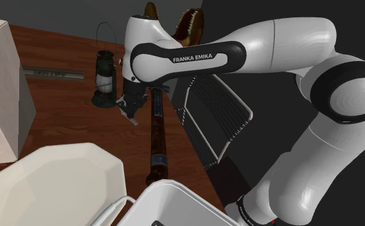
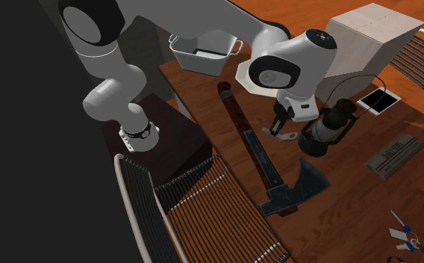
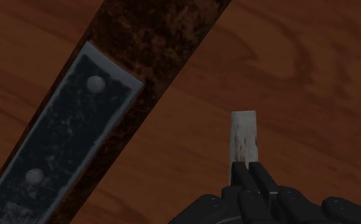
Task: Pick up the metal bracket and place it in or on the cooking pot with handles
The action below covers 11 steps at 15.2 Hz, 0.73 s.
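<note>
My black gripper (image 3: 244, 170) is shut on a small, pale, worn metal bracket (image 3: 243, 135), whose strip sticks out past the fingertips over the wooden table. The shoulder view has the gripper (image 1: 131, 114) low over the table, between the lantern and the axe handle, with the bracket (image 1: 132, 119) at its tip. I cannot tell whether the bracket still touches the wood. In the second exterior view the gripper (image 2: 281, 128) hangs beside the lantern. The cooking pot with handles (image 2: 195, 63) is a pale grey tub at the table's end near the stand, its rim (image 1: 175, 189) at the shoulder view's bottom edge.
A long axe (image 2: 257, 153) with a rusty handle (image 1: 157, 138) lies just beside the gripper. A dark lantern (image 1: 104, 74) stands close on its other side. A white faceted bowl (image 1: 59, 180), a pale box (image 2: 367, 33), a wire rack (image 1: 213, 119), a grey plate (image 2: 393, 155) and keys (image 2: 406, 236) are around.
</note>
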### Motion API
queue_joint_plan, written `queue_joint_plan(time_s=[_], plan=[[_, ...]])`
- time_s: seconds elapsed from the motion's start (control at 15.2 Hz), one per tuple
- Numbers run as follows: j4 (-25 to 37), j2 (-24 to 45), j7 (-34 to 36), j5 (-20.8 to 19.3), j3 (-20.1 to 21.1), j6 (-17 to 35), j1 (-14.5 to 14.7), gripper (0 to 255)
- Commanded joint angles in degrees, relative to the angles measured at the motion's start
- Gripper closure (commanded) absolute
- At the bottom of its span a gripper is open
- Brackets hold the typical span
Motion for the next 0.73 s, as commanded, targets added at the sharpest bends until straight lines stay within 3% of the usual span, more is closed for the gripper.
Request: queue_joint_plan(time_s=[0.0, 0.26, 0.33, 0.66], plan=[[0.00, 0.01, 0.00, 0.00, 0.00, 0.00, 0.00, 255], [0.02, -0.06, -0.01, 0.00, 0.00, 0.02, 0.00, 255], [0.02, -0.06, -0.01, 0.00, 0.00, 0.02, 0.00, 0], [13.37, 5.57, -3.12, -2.90, -0.31, -5.91, 0.20, 0]])
